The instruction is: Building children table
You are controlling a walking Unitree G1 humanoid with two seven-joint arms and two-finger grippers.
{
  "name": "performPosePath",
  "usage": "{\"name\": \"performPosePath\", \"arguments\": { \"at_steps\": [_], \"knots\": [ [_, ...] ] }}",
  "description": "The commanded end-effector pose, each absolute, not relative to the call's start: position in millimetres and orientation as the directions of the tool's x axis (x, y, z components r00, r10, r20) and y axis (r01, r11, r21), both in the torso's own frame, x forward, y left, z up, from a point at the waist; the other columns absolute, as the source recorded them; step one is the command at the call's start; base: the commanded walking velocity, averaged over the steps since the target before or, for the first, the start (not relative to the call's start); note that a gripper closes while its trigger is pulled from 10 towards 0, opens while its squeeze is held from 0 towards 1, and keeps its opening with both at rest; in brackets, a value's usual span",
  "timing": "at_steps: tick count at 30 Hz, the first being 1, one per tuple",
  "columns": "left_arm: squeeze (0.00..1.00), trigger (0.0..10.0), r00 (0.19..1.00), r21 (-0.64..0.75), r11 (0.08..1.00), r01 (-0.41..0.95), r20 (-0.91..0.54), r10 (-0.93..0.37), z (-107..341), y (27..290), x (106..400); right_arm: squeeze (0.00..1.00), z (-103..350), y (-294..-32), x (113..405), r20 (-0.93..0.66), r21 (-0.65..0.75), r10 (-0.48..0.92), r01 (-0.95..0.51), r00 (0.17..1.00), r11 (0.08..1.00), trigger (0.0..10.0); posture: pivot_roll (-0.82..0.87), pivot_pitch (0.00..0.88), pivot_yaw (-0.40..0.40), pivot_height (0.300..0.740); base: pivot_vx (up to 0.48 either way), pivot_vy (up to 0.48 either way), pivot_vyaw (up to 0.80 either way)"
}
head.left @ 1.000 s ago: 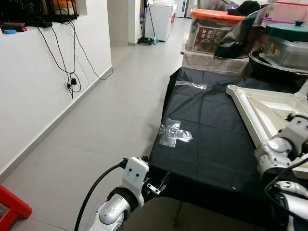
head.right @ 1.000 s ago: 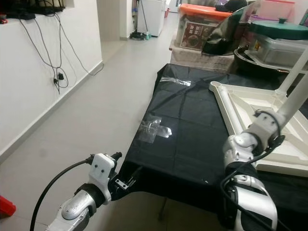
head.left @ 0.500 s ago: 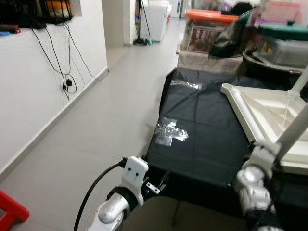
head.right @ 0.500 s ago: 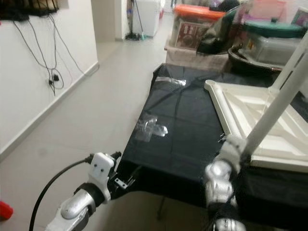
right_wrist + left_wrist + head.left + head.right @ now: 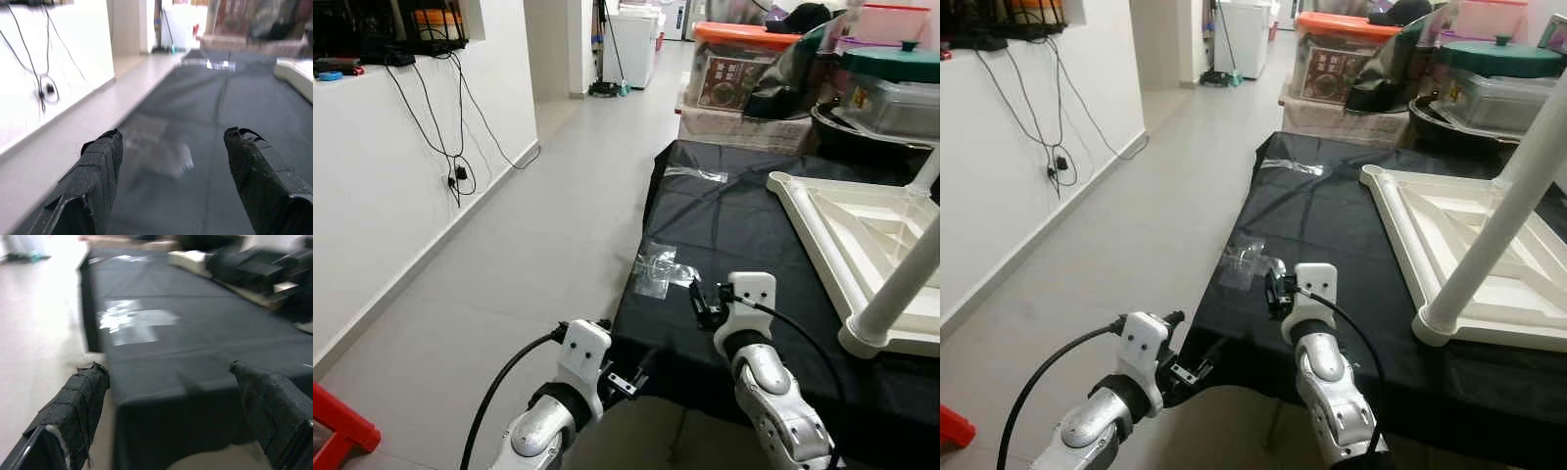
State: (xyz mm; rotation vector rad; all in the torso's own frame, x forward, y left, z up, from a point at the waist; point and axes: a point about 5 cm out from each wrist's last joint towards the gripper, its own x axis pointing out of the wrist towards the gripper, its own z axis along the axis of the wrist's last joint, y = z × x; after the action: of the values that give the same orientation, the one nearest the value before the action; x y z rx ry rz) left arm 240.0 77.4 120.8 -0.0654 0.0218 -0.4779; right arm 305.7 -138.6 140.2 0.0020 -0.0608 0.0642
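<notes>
The right gripper (image 5: 703, 302) has let go of the white leg (image 5: 1498, 211) and swung over the black cloth (image 5: 744, 235), fingers spread; left gripper (image 5: 171, 396) likewise agape. The upturned tabletop (image 5: 862, 230) lies right, probably light stiff plastic; grasp the leg mid-shaft

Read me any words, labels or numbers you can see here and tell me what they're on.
None can be read.
Storage box with the orange lid: a dark printed label, too small and blurred to read.
Grey tub under the green lid: a small yellow sticker, too blurred to read.
</notes>
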Motion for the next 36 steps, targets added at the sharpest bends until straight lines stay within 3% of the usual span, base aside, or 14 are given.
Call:
{"name": "performPosePath", "arguments": {
  "at_steps": [1, 11, 20, 25, 29, 30, 35, 36],
  "knots": [
    [0.0, 10.0, 0.897, -0.1, 0.895, 0.435, -0.035, -0.441, 116, 79, 241, 0.0, 141, -135, 307, 0.069, -0.024, 0.082, -0.081, 0.994, 0.996, 10.0, 0.05, 0.0, -0.069, 0.74, 0.0, -0.274, 0.0],
    [0.0, 10.0, 0.907, -0.162, 0.9, 0.405, -0.049, -0.417, 112, 82, 242, 0.0, 144, -129, 326, 0.07, -0.002, 0.063, -0.063, 0.996, 0.998, 10.0, 0.05, 0.0, -0.078, 0.74, 0.282, -0.36, 0.0],
    [0.0, 10.0, 0.911, -0.175, 0.902, 0.394, -0.053, -0.408, 113, 82, 242, 0.0, 143, -119, 330, 0.071, -0.004, 0.083, -0.083, 0.994, 0.997, 10.0, 0.06, 0.0, -0.083, 0.74, 0.133, 0.0, 0.0],
    [0.0, 10.0, 0.91, -0.173, 0.901, 0.398, -0.052, -0.412, 113, 81, 242, 0.0, 147, -120, 334, 0.088, -0.023, 0.021, -0.019, 0.996, 1.0, 10.0, 0.06, 0.0, -0.084, 0.74, 0.0, 0.0, 0.0],
    [0.0, 10.0, 0.909, -0.174, 0.9, 0.399, -0.055, -0.413, 113, 81, 241, 0.0, 148, -133, 341, 0.076, -0.02, -0.107, 0.109, 0.991, 0.994, 10.0, 0.06, 0.0, -0.085, 0.74, 0.0, 0.0, 0.0],
    [0.0, 10.0, 0.909, -0.174, 0.9, 0.4, -0.055, -0.414, 113, 81, 241, 0.0, 146, -150, 345, 0.047, -0.004, -0.22, 0.22, 0.974, 0.975, 10.0, 0.06, 0.0, -0.085, 0.74, 0.0, 0.0, 0.0],
    [0.0, 10.0, 0.908, -0.174, 0.9, 0.4, -0.057, -0.415, 113, 81, 241, 0.0, 142, -170, 348, 0.018, -0.011, -0.307, 0.307, 0.952, 0.952, 10.0, 0.06, 0.0, -0.083, 0.74, 0.0, 0.0, 0.0],
    [0.0, 10.0, 0.908, -0.174, 0.9, 0.401, -0.058, -0.416, 113, 81, 241, 0.0, 140, -187, 349, 0.006, -0.026, -0.38, 0.38, 0.925, 0.925, 10.0, 0.06, 0.0, -0.076, 0.74, 0.0, 0.0, 0.0]
  ]
}}
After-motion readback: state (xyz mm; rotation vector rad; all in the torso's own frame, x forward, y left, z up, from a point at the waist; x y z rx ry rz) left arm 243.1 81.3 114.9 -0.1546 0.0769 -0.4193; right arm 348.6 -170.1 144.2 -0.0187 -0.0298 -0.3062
